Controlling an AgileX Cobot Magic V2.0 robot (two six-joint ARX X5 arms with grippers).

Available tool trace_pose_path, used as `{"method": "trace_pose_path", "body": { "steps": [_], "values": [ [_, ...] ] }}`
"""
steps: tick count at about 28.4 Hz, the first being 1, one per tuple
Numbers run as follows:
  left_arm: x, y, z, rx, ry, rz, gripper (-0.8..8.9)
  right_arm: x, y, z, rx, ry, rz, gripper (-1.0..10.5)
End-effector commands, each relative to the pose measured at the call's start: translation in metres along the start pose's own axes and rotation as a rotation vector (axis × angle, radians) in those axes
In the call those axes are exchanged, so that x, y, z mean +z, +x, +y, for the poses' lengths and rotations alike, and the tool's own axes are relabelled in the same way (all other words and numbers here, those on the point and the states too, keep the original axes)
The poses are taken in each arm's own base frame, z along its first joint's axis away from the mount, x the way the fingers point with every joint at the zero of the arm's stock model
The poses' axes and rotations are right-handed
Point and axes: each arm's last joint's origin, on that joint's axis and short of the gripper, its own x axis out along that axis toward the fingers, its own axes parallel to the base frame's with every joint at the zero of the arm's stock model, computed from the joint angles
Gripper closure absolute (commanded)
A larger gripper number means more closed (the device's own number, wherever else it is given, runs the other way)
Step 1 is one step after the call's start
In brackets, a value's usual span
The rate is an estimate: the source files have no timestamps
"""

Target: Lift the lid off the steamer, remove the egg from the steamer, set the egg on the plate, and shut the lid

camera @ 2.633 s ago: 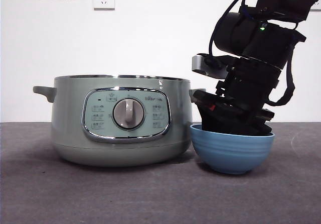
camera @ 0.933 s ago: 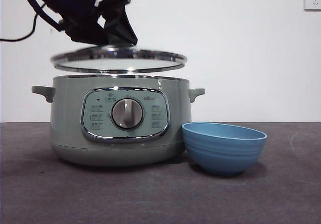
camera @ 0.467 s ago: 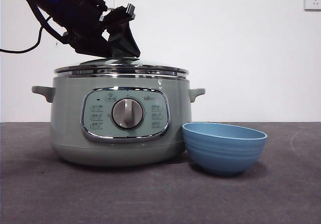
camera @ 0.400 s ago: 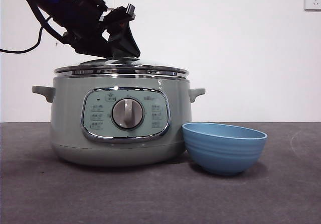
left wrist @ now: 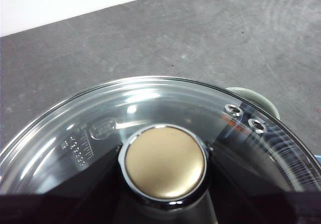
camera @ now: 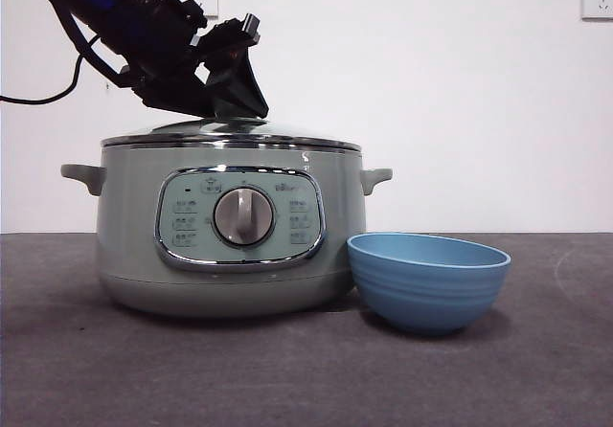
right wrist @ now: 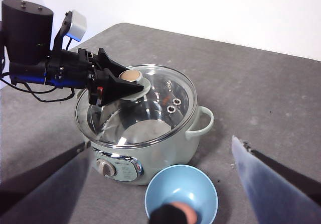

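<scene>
The pale green steamer [camera: 230,240] stands left of centre with the glass lid [camera: 230,138] resting on its rim. My left gripper [camera: 233,111] reaches down from the upper left, and its jaws close in on both sides of the lid's round knob [left wrist: 165,162]. The right wrist view shows that gripper [right wrist: 125,83] at the knob [right wrist: 131,77] too. The blue bowl [camera: 428,281] sits just right of the steamer. A pinkish rounded egg [right wrist: 184,212] lies in the bowl [right wrist: 200,186], partly in shadow. My right gripper [right wrist: 160,142] hangs open high above both.
The steamer's control panel with its dial [camera: 243,216] faces the front camera. Side handles [camera: 375,177] stick out left and right. A dark grey table [camera: 306,370] stretches around the steamer and bowl. A black cable [camera: 38,97] trails from the left arm.
The lid came down from just above the steamer and now rests on its rim, with the left gripper still at the knob. Before that, the right arm rose out of the bowl.
</scene>
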Motion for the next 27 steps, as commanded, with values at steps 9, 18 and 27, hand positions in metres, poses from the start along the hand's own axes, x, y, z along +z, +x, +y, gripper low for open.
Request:
{"method": "trace_pose_path", "body": {
  "steps": [9,18,27],
  "values": [
    [-0.001,-0.001,-0.001,0.006,-0.017,0.035,6.78,-0.001,0.001,0.000,0.003,0.011,-0.001,4.7],
    [0.011,-0.018,-0.002,0.008,-0.013,-0.015,2.15,-0.004,0.001,0.000,0.003,0.013,0.035,4.7],
    [0.033,-0.095,-0.011,-0.002,-0.035,-0.062,2.16,-0.007,0.001,0.000,0.005,0.017,0.061,4.7]
  ]
}}
